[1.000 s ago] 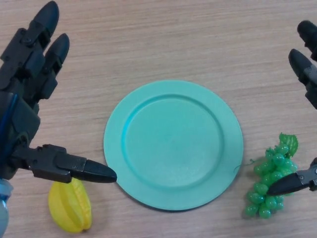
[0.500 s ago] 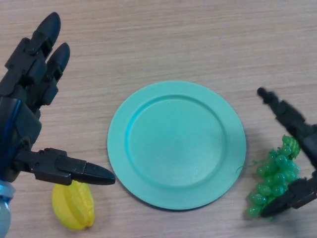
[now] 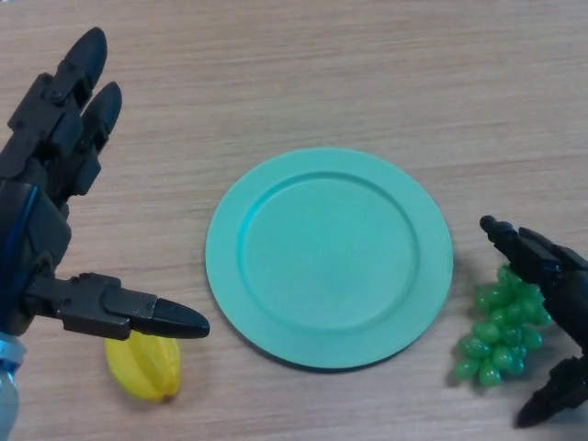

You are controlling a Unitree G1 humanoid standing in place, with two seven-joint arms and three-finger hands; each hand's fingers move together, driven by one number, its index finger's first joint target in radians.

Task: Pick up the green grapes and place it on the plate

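The bunch of green grapes [image 3: 501, 335] lies on the wooden table just right of the round teal plate [image 3: 220, 276], close to its rim. My right hand [image 3: 551, 271] reaches in from the right edge. Its fingers lie over the top of the bunch and its thumb sits below and to the right, a small gap away from the grapes. The hand brackets the bunch without clamping it. My left hand [image 3: 37, 230] hangs open at the far left, fingers straight and thumb pointing toward the plate. Nothing lies on the plate.
A yellow starfruit [image 3: 147, 366] lies at the lower left, partly under my left thumb. Bare wooden tabletop stretches beyond the plate toward the far edge.
My right hand has come down and inward from the right edge, so its fingers now cover the top of the grapes. The left hand has barely moved.
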